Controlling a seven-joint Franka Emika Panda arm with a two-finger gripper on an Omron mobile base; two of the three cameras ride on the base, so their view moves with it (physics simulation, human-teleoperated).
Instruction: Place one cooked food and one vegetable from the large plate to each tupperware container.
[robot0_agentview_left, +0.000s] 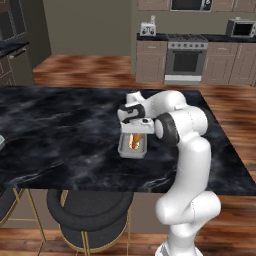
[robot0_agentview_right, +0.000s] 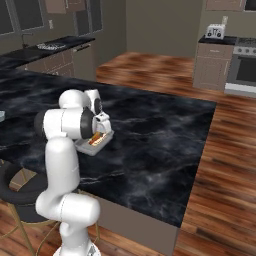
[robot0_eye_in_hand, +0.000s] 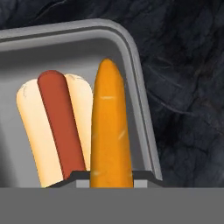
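Hand view, looking straight down into a pale grey tupperware container (robot0_eye_in_hand: 131, 57): a hot dog (robot0_eye_in_hand: 54, 127) in its bun lies along the tub floor, and an orange carrot (robot0_eye_in_hand: 109, 127) lies just beside it on the side nearer the rounded corner wall, the two touching along their lengths. No writing, brand or label can be read on the tub, the food or anything else. The carrot's near end sits between the two dark finger tips at the bottom edge; the pincer (robot0_eye_in_hand: 111, 177) is drawn narrow and closed on the carrot. Outside the tub wall, black marbled surface (robot0_eye_in_hand: 188, 87).

Left base view: the arm is folded over the same container (robot0_agentview_left: 131, 150), which rests on the dark surface, well in from its near edge. Orange and tan show inside the tub under the hand; the pincer (robot0_agentview_left: 135, 136) sits low over it, fingers too small to tell apart.

Right base view: the container (robot0_agentview_right: 97, 142) shows from the other side, partly behind the arm's elbow, its contents an orange-tan smear.
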